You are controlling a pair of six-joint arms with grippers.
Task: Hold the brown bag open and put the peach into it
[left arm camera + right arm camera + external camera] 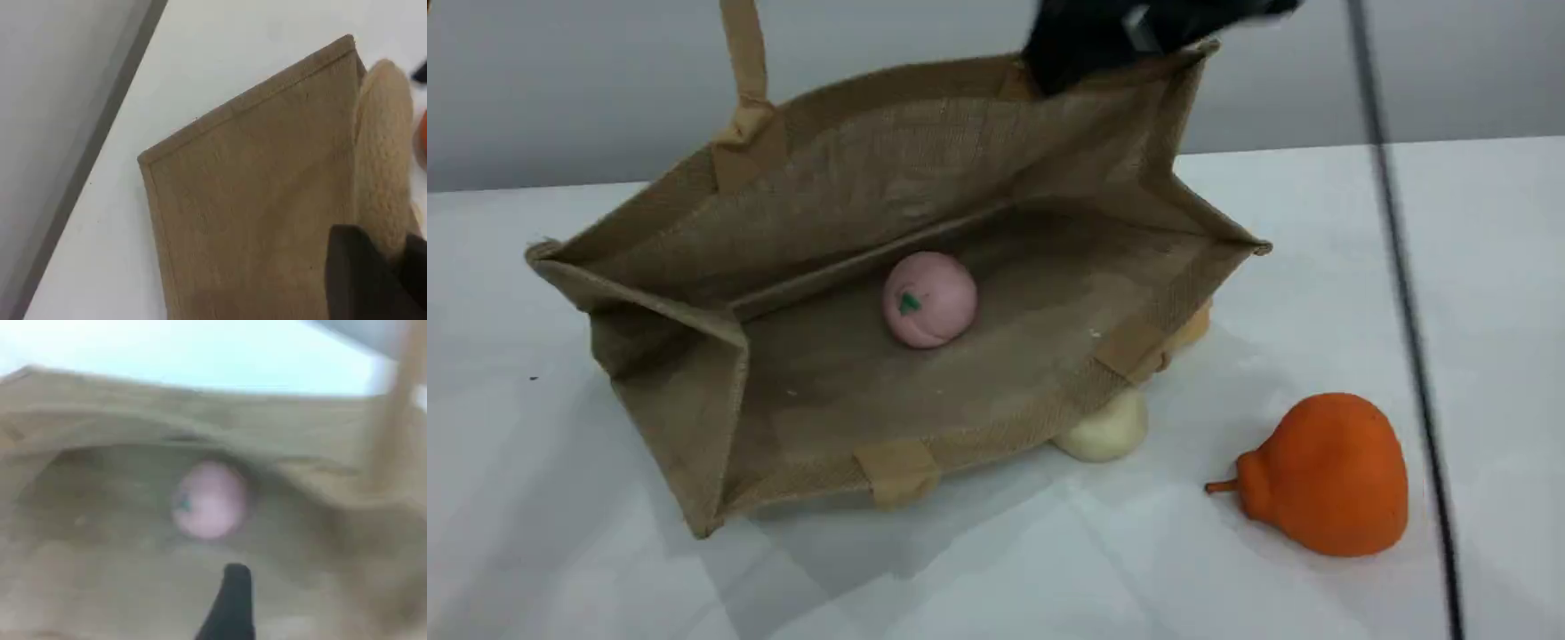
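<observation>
Peach (929, 300) lies loose inside the bag (818, 178), on its lower wall near the middle, so the drop looks done. The bag rests on its side. Its upper wall stands up because the handle (745, 53) runs taut toward 12 o'clock and out of the scene view. The left claw (383, 267) is closed with that handle pinched at its tips, evidently to keep the mouth wide. The right claw (1129, 36) hovers at the far rim, at 1 o'clock from the peach, with its one visible fingertip clear of the fruit. How wide it stands cannot be told. A pear (1325, 476) sits at 4 o'clock from the bag, and a bun (1107, 431) at 5 o'clock against it.
</observation>
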